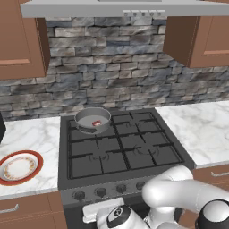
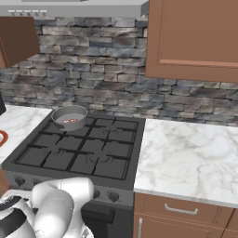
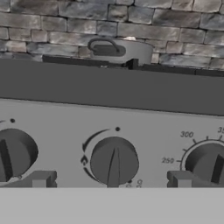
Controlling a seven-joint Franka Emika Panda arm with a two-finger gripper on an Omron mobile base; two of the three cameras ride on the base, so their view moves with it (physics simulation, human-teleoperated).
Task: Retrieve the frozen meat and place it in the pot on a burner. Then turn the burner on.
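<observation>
The gripper (image 3: pixel 112 181) faces the stove's front panel, its jaws spread wide and holding nothing. One fingertip (image 3: pixel 41 178) sits low at the left of the hand view and the other at the right, with the middle knob (image 3: pixel 113 162) between them and apart from both. This knob's pointer stands nearly upright. A second knob (image 3: pixel 13 155) lies to its left, and a third knob (image 3: pixel 208 162), ringed with temperature numbers, to its right. Whether the fingertips touch the panel cannot be told.

Above the panel, over the stove's dark edge, the pot (image 3: pixel 121 50) stands against the stone wall.

From the base cameras, the pot (image 1: pixel 92 120) sits on the back left burner of the stove (image 1: pixel 120 147), its short handle pointing toward the front left. The meat (image 1: pixel 96 123) sits propped up inside it, a small red slab with its top above the pot's rim. In the right base view the same pot (image 2: pixel 69 117) and meat (image 2: pixel 70 122) show at the stove's far left corner.

A plate (image 1: pixel 19 167) with an orange-red rim rests on the marble counter (image 1: pixel 31 134) left of the stove, well apart from the pot.
</observation>
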